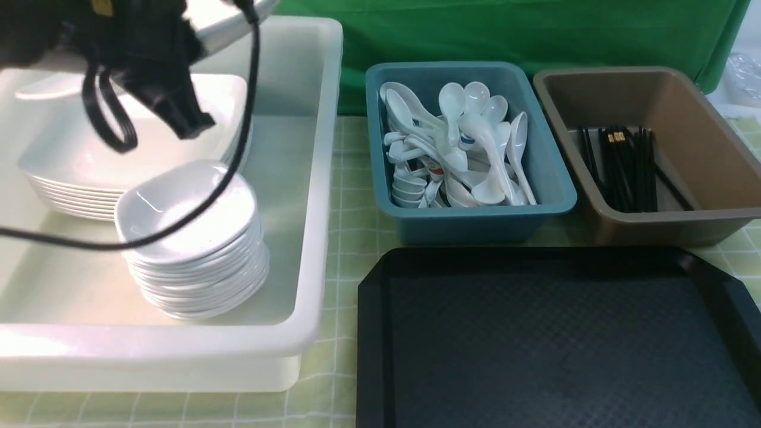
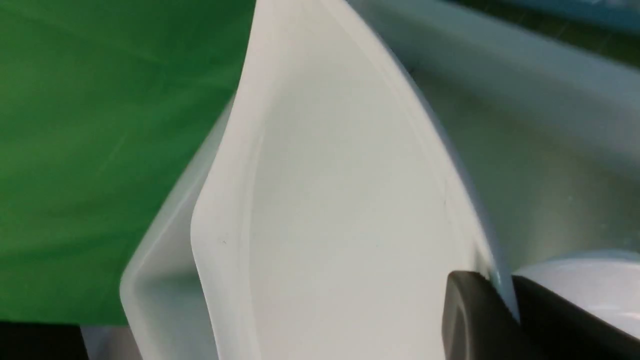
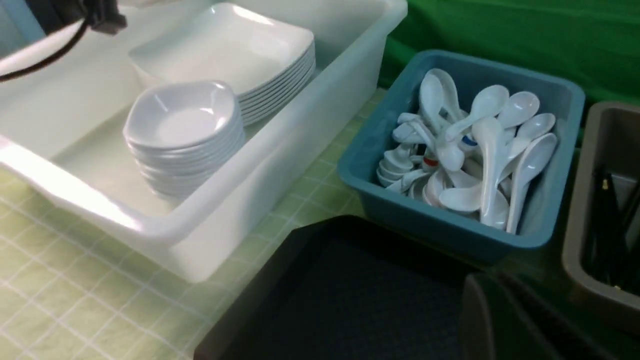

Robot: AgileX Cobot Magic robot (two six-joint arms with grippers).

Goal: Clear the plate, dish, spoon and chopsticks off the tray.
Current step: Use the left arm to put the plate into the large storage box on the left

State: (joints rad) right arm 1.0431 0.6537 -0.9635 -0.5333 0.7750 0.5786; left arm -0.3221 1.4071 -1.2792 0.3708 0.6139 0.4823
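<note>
Your left claw pinches the plate by its rim, above the white bin; lower it level onto the plate stack, missing the bowls, before releasing. Your right claw is pressed together.

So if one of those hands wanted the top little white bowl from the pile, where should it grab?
Probably by the rim of the top bowl, on the side facing the blue-green bin, coming from above. The rim stands raised, and bare tub floor lies beside that side, whereas the plates crowd behind.
</note>
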